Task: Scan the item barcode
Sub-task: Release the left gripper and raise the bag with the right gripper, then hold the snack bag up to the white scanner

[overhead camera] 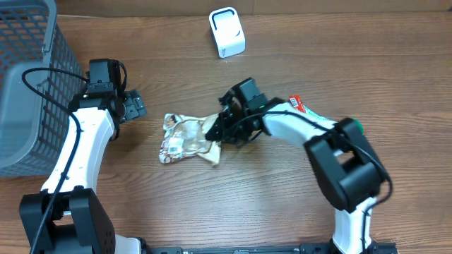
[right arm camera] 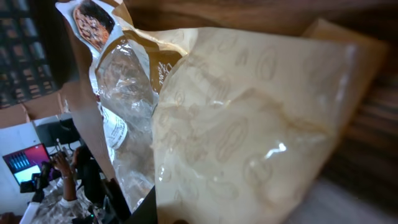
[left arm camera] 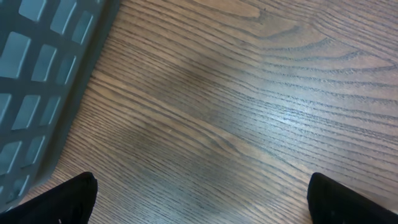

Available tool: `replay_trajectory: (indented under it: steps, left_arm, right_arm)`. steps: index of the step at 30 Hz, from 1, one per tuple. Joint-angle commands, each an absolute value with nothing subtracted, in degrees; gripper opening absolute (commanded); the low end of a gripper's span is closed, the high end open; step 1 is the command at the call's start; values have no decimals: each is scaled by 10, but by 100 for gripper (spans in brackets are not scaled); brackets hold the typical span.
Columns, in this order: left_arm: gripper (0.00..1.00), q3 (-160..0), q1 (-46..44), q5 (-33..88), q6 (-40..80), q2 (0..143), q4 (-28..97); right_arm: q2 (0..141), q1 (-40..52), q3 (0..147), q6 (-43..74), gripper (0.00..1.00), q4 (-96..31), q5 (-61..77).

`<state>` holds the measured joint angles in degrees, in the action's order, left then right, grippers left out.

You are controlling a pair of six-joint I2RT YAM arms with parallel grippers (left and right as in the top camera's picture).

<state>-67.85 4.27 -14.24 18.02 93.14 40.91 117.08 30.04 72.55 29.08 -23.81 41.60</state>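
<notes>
Wooden table [overhead camera: 233,204] carries a crinkled cream-and-clear snack bag [overhead camera: 185,138], lying near its middle and slightly toward 9 o'clock in the overhead view. Right gripper [overhead camera: 220,130] sits at the bag's 3 o'clock end, its fingers pinched together on the wrapper there. The right wrist camera is filled by that cream film, with a clear window and a printed picture toward 10 o'clock. Left gripper [overhead camera: 135,106] is at 10 o'clock from the bag, apart from it and just beside the grey mesh basket [overhead camera: 63,67]. Its black fingertips [left arm camera: 68,199] stand wide apart over bare wood, holding nothing. A white scanner [overhead camera: 227,32] stands at 12 o'clock, well apart from the bag. A red packet [overhead camera: 296,104] peeks out beside the right arm at 3 o'clock.
</notes>
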Motion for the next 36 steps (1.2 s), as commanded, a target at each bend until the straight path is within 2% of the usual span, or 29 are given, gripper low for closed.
replay_trajectory:
  steps: [1, 5, 14, 21, 26, 36]
  left_arm:
    - [100, -684, 45, -154, 182, 930, 409]
    - [100, -684, 45, -154, 182, 930, 409]
    - [100, -684, 45, -154, 182, 930, 409]
    - [100, -684, 45, -154, 182, 930, 409]
    - [100, -684, 45, -154, 182, 930, 409]
    - [100, -684, 45, -154, 182, 930, 406]
  right_arm:
    - [1071, 284, 728, 195, 4, -257, 436]
    - [998, 279, 728, 118, 4, -307, 381]
    - [913, 279, 741, 65, 4, -345, 179]
    - [914, 279, 937, -19, 4, -505, 108]
    - [914, 279, 1067, -90, 4, -575, 68]
    - [928, 281, 1096, -304, 4, -520, -6]
